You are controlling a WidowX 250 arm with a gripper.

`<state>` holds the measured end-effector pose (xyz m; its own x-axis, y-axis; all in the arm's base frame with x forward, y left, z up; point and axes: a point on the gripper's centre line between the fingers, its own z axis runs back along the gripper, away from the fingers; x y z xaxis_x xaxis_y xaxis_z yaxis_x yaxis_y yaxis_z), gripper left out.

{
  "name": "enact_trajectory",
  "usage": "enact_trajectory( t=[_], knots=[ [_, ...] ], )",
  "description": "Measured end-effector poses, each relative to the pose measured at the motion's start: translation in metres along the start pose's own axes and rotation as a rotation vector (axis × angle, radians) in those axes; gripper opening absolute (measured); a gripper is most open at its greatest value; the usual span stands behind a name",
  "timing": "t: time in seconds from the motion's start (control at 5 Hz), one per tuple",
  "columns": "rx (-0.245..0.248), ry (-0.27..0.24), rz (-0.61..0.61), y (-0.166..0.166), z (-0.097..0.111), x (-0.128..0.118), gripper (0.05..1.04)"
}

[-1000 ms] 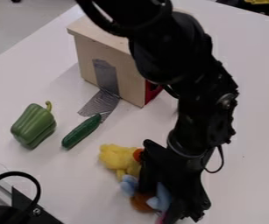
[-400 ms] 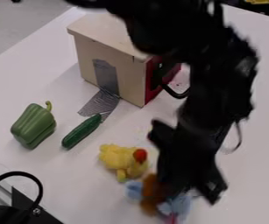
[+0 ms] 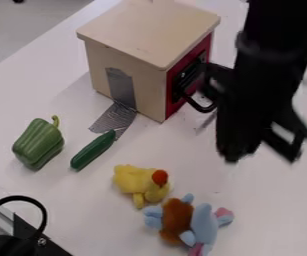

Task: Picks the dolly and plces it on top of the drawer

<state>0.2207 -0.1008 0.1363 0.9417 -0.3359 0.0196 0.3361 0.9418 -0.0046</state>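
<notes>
The tool hung over the tabletop, between three and four o'clock from the middle of the view, and its two fingers were standing apart from each other. The dolly (a soft one, brown and light blue, with some pink parts) was lying on the tabletop, between five and six o'clock. Just beside it, at its eleven o'clock, there lay a yellow plush bird with a red beak.

At twelve o'clock stood the wooden drawer box. It had a flat top, a red front turned toward its four o'clock, and a black handle on this front. Grey tape went down its side wall and onto the tabletop. The cucumber was at eight o'clock, and the green pepper near nine o'clock.
</notes>
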Motion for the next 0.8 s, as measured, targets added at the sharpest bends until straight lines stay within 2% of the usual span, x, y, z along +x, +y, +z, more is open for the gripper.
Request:
enact_trajectory(
  t=[0.2, 0.4, 0.6, 0.8],
  knots=[
    [0.008, -0.005, -0.003, -0.001, -0.002, 0.005, 0.198],
    [0.038, 0.058, -0.013, -0.012, -0.032, -0.012, 0.443],
    [0.056, 0.08, -0.003, -0.011, -0.052, -0.02, 0.768],
    [0.05, 0.105, -0.005, -0.013, -0.067, -0.024, 0.997]
  ],
)
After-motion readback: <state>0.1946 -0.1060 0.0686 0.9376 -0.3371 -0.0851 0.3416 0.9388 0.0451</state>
